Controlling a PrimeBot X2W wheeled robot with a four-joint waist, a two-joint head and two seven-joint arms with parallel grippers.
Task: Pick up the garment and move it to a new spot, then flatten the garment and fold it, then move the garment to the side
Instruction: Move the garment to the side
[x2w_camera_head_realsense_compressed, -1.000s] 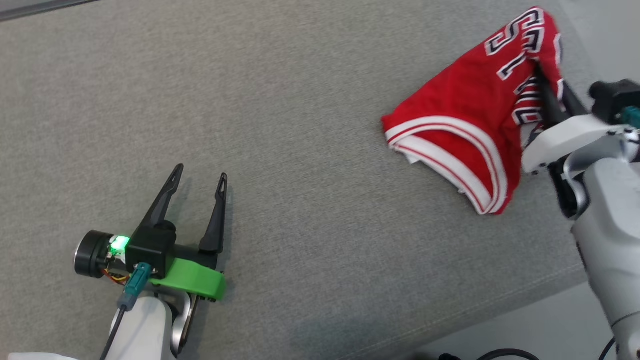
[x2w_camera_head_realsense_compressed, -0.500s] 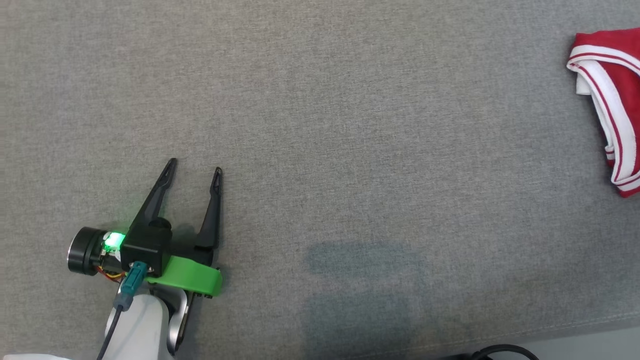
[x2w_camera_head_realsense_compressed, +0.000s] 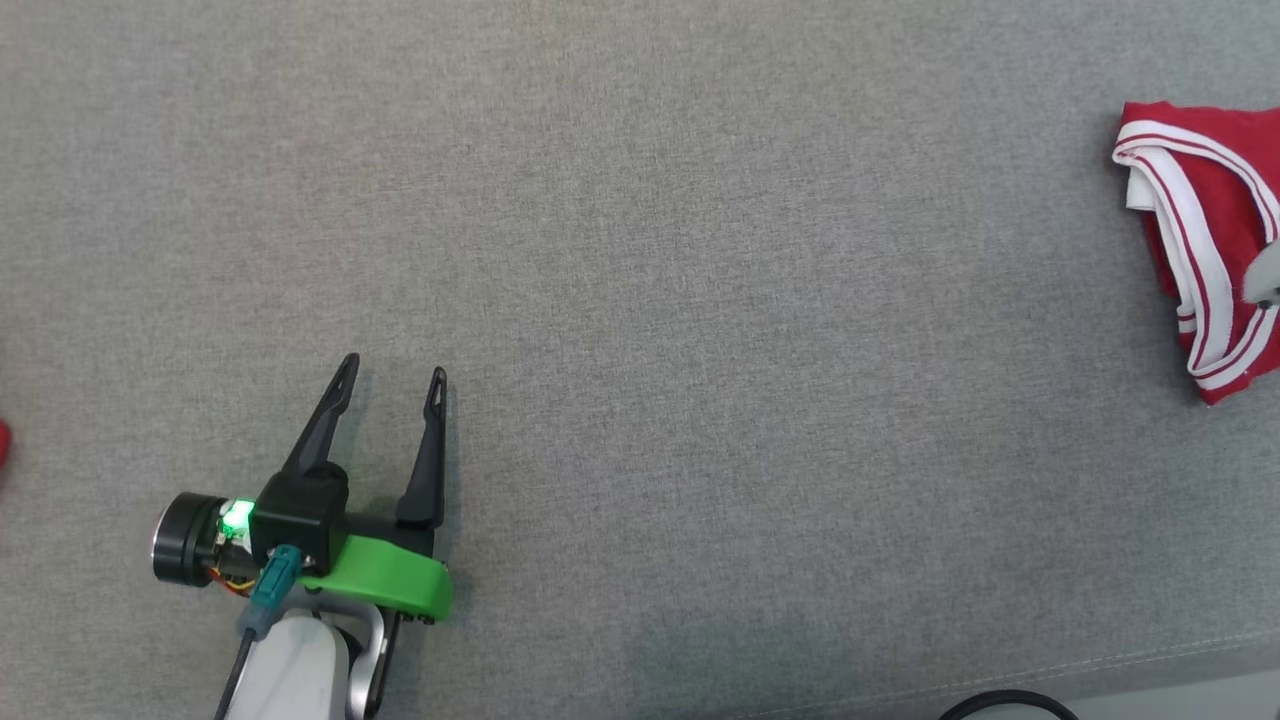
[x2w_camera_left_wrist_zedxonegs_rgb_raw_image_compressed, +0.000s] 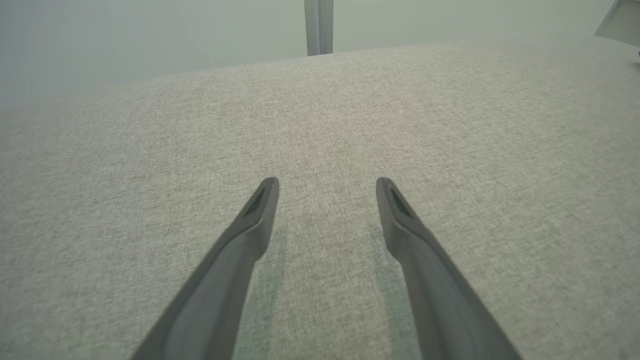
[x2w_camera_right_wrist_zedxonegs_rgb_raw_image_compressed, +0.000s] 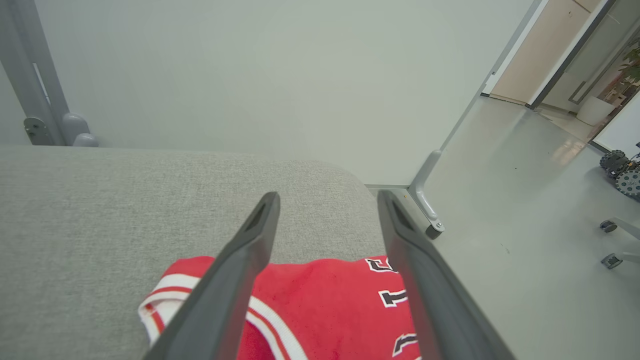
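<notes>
The garment (x2w_camera_head_realsense_compressed: 1205, 215) is a red jersey with white trim and black-and-white lettering. It lies bunched on the grey cushion (x2w_camera_head_realsense_compressed: 700, 250) at the right edge of the head view. In the right wrist view the garment (x2w_camera_right_wrist_zedxonegs_rgb_raw_image_compressed: 327, 292) sits just below my right gripper (x2w_camera_right_wrist_zedxonegs_rgb_raw_image_compressed: 328, 196), whose fingers are open and apart from the cloth. A pale bit of the right arm (x2w_camera_head_realsense_compressed: 1266, 280) overlaps the jersey. My left gripper (x2w_camera_head_realsense_compressed: 394, 368) rests open at the lower left, far from the garment. Nothing sits between the fingers of the left gripper (x2w_camera_left_wrist_zedxonegs_rgb_raw_image_compressed: 327, 182).
The cushion's right end drops to a pale floor (x2w_camera_right_wrist_zedxonegs_rgb_raw_image_compressed: 525, 225), where a metal post foot (x2w_camera_right_wrist_zedxonegs_rgb_raw_image_compressed: 425, 210) stands. A black cable (x2w_camera_head_realsense_compressed: 1005, 700) loops below the cushion's front edge. A small red patch (x2w_camera_head_realsense_compressed: 3, 440) shows at the left border.
My right gripper was shut on the lifted garment; now it is open and the garment lies on the cushion. The head camera swung left. The left gripper moved and turned a little.
</notes>
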